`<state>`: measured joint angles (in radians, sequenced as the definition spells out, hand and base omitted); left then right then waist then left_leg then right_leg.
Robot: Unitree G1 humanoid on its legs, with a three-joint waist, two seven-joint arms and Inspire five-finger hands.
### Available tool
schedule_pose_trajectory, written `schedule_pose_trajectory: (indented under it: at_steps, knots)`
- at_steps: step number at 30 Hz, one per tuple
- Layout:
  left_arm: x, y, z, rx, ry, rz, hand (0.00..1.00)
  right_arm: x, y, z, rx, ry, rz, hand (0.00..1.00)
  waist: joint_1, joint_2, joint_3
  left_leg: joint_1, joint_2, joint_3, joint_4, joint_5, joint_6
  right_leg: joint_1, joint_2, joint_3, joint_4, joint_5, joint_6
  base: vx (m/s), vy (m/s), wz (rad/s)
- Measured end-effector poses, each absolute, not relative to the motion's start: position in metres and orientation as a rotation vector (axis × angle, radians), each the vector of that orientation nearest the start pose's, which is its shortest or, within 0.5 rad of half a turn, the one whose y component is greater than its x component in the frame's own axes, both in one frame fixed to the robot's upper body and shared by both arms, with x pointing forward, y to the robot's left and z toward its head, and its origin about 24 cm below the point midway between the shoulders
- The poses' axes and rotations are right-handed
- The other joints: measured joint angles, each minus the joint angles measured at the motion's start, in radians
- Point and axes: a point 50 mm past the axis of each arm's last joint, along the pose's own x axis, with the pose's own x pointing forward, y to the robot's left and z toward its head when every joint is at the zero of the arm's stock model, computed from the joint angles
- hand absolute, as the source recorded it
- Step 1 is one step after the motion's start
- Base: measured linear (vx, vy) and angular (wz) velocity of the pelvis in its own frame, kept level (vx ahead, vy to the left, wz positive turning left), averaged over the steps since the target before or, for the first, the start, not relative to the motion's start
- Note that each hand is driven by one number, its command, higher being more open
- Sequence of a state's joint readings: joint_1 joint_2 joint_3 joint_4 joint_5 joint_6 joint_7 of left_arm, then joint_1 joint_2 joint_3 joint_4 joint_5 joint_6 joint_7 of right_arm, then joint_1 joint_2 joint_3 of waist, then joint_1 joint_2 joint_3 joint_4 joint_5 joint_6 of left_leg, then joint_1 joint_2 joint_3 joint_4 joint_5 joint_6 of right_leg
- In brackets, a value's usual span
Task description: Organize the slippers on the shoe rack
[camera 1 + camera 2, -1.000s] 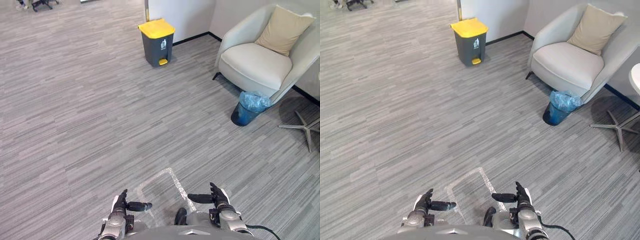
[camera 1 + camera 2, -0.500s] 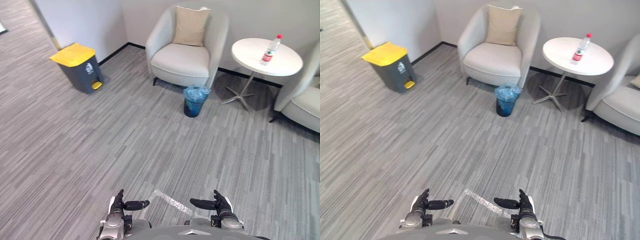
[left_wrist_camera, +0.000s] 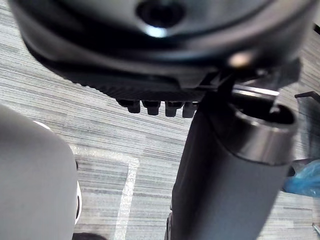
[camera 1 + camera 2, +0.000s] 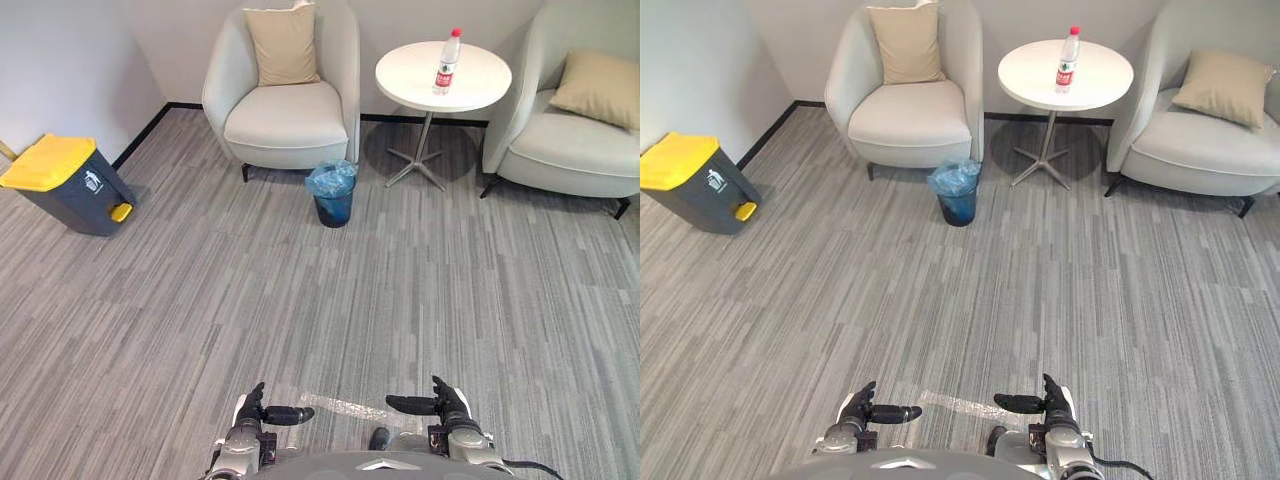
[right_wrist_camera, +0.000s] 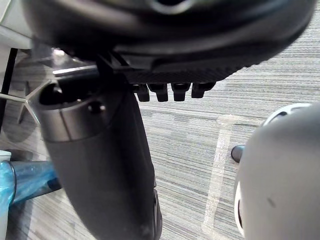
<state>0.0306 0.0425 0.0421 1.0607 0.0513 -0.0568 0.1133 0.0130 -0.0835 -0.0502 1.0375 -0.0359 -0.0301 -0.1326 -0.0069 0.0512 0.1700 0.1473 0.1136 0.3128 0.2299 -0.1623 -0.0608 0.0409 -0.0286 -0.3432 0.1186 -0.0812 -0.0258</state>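
Beyond left hand [image 4: 250,408], floor [image 4: 300,290] to armchair [image 4: 285,115], blue bin [image 4: 333,195].

Open floor [image 4: 300,300] ahead, blue bin [image 4: 333,192], armchairs [image 4: 285,90], table [image 4: 443,75] beyond, pedal bin [image 4: 65,185] left

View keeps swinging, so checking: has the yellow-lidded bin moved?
No. The yellow-lidded bin keeps its place left of the armchair; the camera turned, not the bin.

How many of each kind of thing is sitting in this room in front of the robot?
Armchairs: 2
Cushions: 2
Round white table: 1
Bottle: 1
Bins: 2, one grey with a yellow lid, one with a blue bag
Total: 8
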Motion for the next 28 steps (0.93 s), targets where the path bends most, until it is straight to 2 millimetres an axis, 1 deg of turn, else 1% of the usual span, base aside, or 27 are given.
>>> schedule_pose_trajectory:
  at_steps: [1, 2, 3, 4, 5, 6, 7, 8, 9, 10, 11, 12, 15, 17, 18, 20, 28]
  knots:
    - [0.12, 0.179, -0.156, 0.122, 1.022, 0.141, 1.0, 0.126, -0.193, -0.152, -0.147, 1.012, -0.192, 1.0, 0.001, -0.01, 0.007, -0.039, 0.014, 0.001, 0.09, -0.002, -0.003, 0.016, 0.002, 0.009, -0.034, 0.015, -0.001, -0.08, -0.083, -0.27]
    - [0.124, 0.182, -0.154, 0.109, 1.006, 0.16, 1.0, 0.126, -0.193, -0.152, -0.146, 1.012, -0.189, 1.0, 0.013, -0.013, 0.02, -0.107, 0.04, 0.001, 0.257, -0.008, -0.003, 0.034, 0.009, 0.044, -0.054, 0.026, -0.009, -0.09, -0.048, -0.58]
    - [0.125, 0.18, -0.154, 0.101, 1.002, 0.161, 1.0, 0.126, -0.194, -0.152, -0.147, 1.014, -0.191, 1.0, 0.026, -0.008, 0.022, -0.137, 0.052, -0.023, 0.325, -0.044, -0.001, 0.035, 0.017, 0.076, -0.051, 0.025, -0.013, -0.07, 0.015, -1.02]
    - [0.127, 0.177, -0.153, 0.095, 0.992, 0.159, 1.0, 0.125, -0.196, -0.152, -0.143, 1.015, -0.207, 1.0, 0.037, 0.004, 0.028, -0.145, 0.04, -0.082, 0.323, -0.096, 0.001, 0.035, 0.022, 0.12, -0.04, 0.017, -0.024, -0.04, 0.077, -1.09]
    - [0.128, 0.177, -0.152, 0.094, 0.988, 0.157, 1.0, 0.125, -0.198, -0.152, -0.132, 1.013, -0.222, 1.0, 0.036, 0.005, 0.029, -0.16, 0.015, -0.13, 0.298, -0.12, 0.001, 0.035, 0.02, 0.151, -0.032, 0.016, -0.026, -0.02, 0.098, -1.2]
    - [0.129, 0.177, -0.152, 0.097, 0.983, 0.156, 1.0, 0.124, -0.199, -0.152, -0.108, 1.017, -0.247, 1.0, 0.037, 0.002, 0.032, -0.177, -0.019, -0.198, 0.23, -0.122, 0.001, 0.033, 0.013, 0.184, -0.019, 0.012, -0.02, -0.01, 0.085, -0.87]
    - [0.128, 0.177, -0.152, 0.097, 0.983, 0.158, 1.0, 0.123, -0.199, -0.152, -0.099, 1.018, -0.257, 1.0, 0.036, 0.003, 0.031, -0.18, -0.032, -0.234, 0.186, -0.12, -0.001, 0.031, 0.012, 0.196, -0.01, 0.008, -0.014, 0.01, 0.097, -0.76]
    - [0.127, 0.176, -0.153, 0.096, 0.988, 0.156, 1.0, 0.123, -0.202, -0.152, -0.094, 1.017, -0.272, 1.0, 0.032, 0.016, 0.027, -0.177, -0.041, -0.288, 0.08, -0.074, -0.009, 0.02, 0.023, 0.214, 0.016, -0.007, 0.003, 0.01, 0.085, -0.47]
    - [0.126, 0.174, -0.153, 0.09, 0.991, 0.153, 1.0, 0.122, -0.204, -0.152, -0.1, 1.017, -0.274, 1.0, 0.03, 0.025, 0.025, -0.181, -0.029, -0.296, 0.061, -0.009, -0.003, 0.012, 0.034, 0.223, 0.036, -0.016, 0.01, 0.04, 0.135, -0.49]
    - [0.126, 0.174, -0.153, 0.084, 0.994, 0.154, 1.0, 0.121, -0.201, -0.152, -0.093, 1.021, -0.275, 1.0, 0.03, 0.02, 0.017, -0.168, -0.028, -0.278, 0.065, 0.005, 0.018, 0.014, 0.028, 0.235, 0.068, -0.033, 0.023, 0.07, 0.144, -0.31]
    - [0.126, 0.175, -0.153, 0.087, 0.994, 0.155, 1.0, 0.119, -0.201, -0.153, -0.093, 1.023, -0.276, 1.0, 0.03, 0.015, 0.015, -0.165, -0.032, -0.273, 0.055, 0.005, 0.019, 0.014, 0.022, 0.239, 0.074, -0.037, 0.023, 0.12, 0.149, -0.24]
    - [0.125, 0.179, -0.153, 0.097, 0.997, 0.159, 1.0, 0.116, -0.197, -0.154, -0.077, 1.027, -0.28, 1.0, 0.03, -0.014, 0.001, -0.147, -0.047, -0.264, 0.025, 0.01, 0.026, 0.003, 0.005, 0.244, 0.097, -0.055, 0.031, 0.14, 0.1, -0.09]
    - [0.12, 0.182, -0.155, 0.106, 1.011, 0.162, 1.0, 0.111, -0.193, -0.156, -0.059, 1.041, -0.288, 1.0, 0.03, -0.034, -0.012, -0.082, -0.075, -0.257, -0.05, 0.034, 0.034, 0.02, -0.02, 0.246, 0.103, -0.077, 0.044, 0.14, 0.042, -0.02]
    - [0.12, 0.18, -0.155, 0.111, 1.014, 0.149, 1.0, 0.111, -0.195, -0.156, -0.062, 1.043, -0.287, 1.0, 0.03, -0.027, -0.013, -0.056, -0.081, -0.257, -0.074, 0.037, 0.033, 0.04, -0.024, 0.242, 0.092, -0.08, 0.047, 0.13, 0.028, 0.03]
    - [0.119, 0.177, -0.155, 0.117, 1.016, 0.131, 1.0, 0.109, -0.196, -0.157, -0.065, 1.05, -0.288, 1.0, 0.029, -0.02, -0.02, -0.044, -0.083, -0.261, -0.089, 0.038, 0.031, 0.052, -0.024, 0.238, 0.077, -0.08, 0.048, 0.1, 0.013, 0.05]
    - [0.118, 0.177, -0.156, 0.115, 1.022, 0.125, 1.0, 0.109, -0.197, -0.157, -0.06, 1.053, -0.291, 1.0, 0.029, -0.018, -0.024, -0.038, -0.082, -0.27, -0.099, 0.04, 0.029, 0.067, -0.022, 0.228, 0.061, -0.08, 0.049, 0.09, -0.011, 0.12]
    - [0.117, 0.179, -0.156, 0.119, 1.025, 0.128, 1.0, 0.106, -0.195, -0.159, -0.045, 1.07, -0.297, 1.0, 0.029, -0.028, -0.024, 0.011, -0.076, -0.295, -0.134, 0.049, 0.014, 0.127, -0.011, 0.205, 0.022, -0.08, 0.049, 0.02, -0.051, 0.09]
